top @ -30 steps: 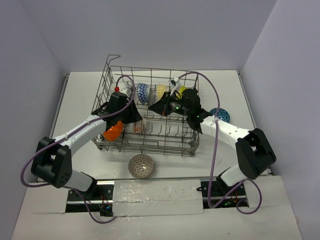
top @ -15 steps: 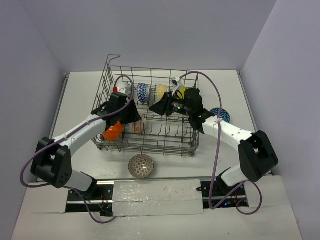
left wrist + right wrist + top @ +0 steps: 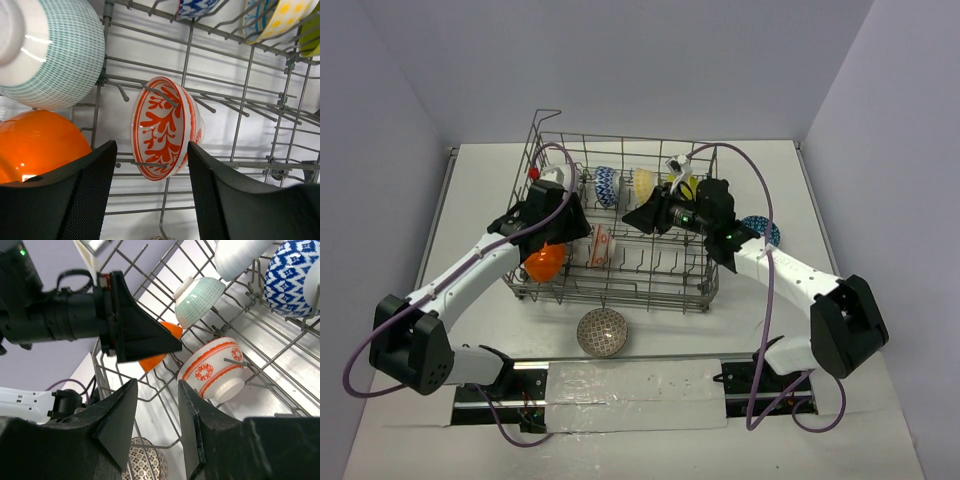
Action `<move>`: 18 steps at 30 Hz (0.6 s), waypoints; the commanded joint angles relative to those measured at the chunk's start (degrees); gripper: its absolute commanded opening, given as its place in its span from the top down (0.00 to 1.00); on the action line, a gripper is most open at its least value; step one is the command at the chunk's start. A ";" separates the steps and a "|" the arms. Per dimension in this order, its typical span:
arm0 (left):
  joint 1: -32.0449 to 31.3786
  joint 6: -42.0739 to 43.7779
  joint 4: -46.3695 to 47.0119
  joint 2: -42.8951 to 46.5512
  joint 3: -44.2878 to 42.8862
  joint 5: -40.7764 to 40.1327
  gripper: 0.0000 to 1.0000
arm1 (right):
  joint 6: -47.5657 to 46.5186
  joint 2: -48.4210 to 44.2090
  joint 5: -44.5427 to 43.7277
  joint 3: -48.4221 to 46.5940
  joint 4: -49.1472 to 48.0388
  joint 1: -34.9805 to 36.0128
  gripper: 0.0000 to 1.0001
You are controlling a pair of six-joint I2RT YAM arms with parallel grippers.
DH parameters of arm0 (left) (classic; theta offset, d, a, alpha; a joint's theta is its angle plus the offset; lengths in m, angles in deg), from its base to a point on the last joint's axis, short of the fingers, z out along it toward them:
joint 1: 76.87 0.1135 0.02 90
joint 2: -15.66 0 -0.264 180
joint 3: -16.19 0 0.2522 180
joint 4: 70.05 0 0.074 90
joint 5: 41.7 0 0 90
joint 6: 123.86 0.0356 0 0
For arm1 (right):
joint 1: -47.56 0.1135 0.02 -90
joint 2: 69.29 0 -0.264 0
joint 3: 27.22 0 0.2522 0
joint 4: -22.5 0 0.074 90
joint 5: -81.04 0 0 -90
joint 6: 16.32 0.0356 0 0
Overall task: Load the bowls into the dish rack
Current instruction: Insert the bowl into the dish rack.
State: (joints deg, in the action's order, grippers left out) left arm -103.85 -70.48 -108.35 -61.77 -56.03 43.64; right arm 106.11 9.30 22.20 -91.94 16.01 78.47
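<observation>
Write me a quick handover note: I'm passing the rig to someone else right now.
Left gripper: open, empty, near the red-white bowl.
Right gripper: open, empty, over the dish rack.
Done: red-white bowl, orange bowl, teal-checked bowl, blue-white bowl and yellow bowl sit in the rack.
Left: grey patterned bowl on the table in front of the rack; dark-blue bowl on the table to its right.

The grey wire dish rack [image 3: 650, 288] stands in the middle of the white table [image 3: 480, 180], with the grey patterned bowl [image 3: 601, 331] on the table just before it and the dark-blue patterned bowl [image 3: 767, 228] beside its right wall. Inside, the orange bowl [image 3: 544, 265] sits front left and the red-and-white bowl [image 3: 600, 246] just right of it. The blue-and-white bowl [image 3: 607, 186] and pale yellow bowl [image 3: 642, 183] sit side by side behind.
</observation>
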 commanded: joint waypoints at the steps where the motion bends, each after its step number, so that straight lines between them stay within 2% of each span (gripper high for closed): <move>1: -0.35 1.11 -2.18 2.10 -2.63 -3.15 0.37 | -1.31 -2.82 0.84 1.47 -0.49 -0.42 0.54; 12: -3.78 0.67 -2.45 5.53 -2.45 -3.60 0.37 | -3.86 -6.60 1.36 2.80 2.83 -0.51 0.53; 18: -5.62 0.15 -3.32 4.66 -2.80 -5.34 0.37 | -5.09 -3.54 2.24 1.13 6.80 -0.24 0.52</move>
State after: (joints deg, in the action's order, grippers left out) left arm -108.58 -70.50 -111.47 -57.68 -56.66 40.58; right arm 102.65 4.86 23.25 -89.26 20.73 78.41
